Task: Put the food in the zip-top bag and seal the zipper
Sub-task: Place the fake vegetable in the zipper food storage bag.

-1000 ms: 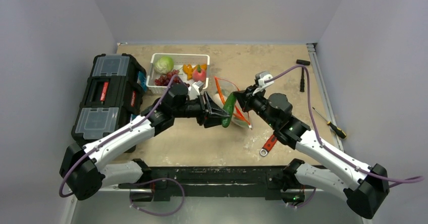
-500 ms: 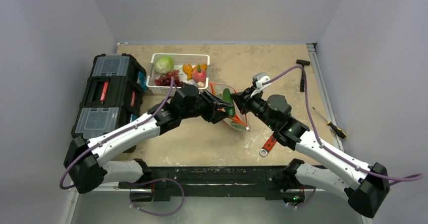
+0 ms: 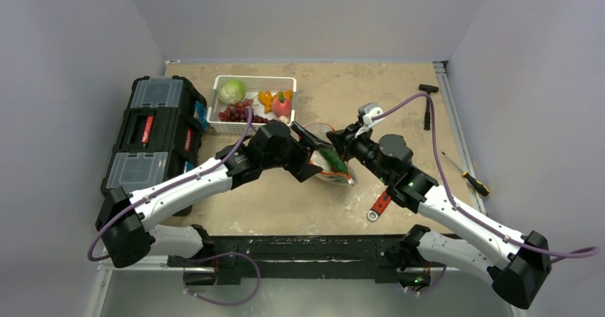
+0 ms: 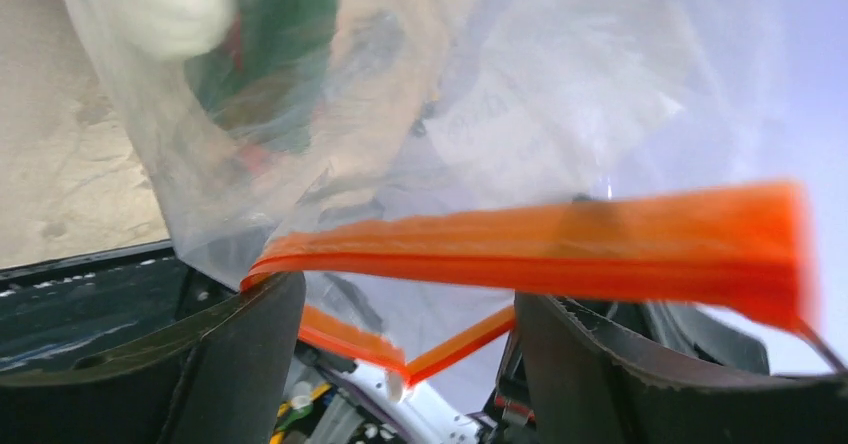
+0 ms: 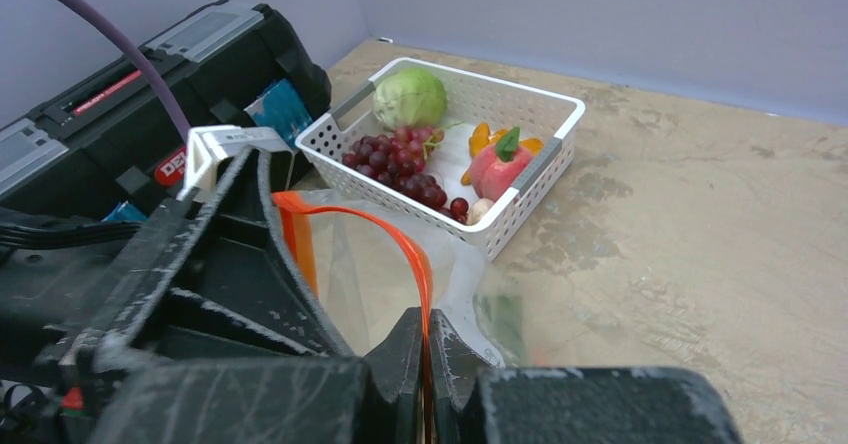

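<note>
The clear zip-top bag lies between my two grippers. A green food piece and a white piece show through its plastic, and also in the left wrist view. My right gripper is shut on the orange-red zipper strip and holds the mouth up. My left gripper is open at the bag's mouth, with the zipper crossing over its jaws and nothing between them. The other food sits in the white basket: cabbage, grapes and a peach.
A black toolbox stands at the left, next to the basket. A red-handled wrench lies under the right arm. A screwdriver and a black T-handled tool lie at the right.
My left gripper released the green piece at the bag's mouth. The piece now lies inside the bag and the jaws stand open. The right gripper stayed shut on the zipper.
</note>
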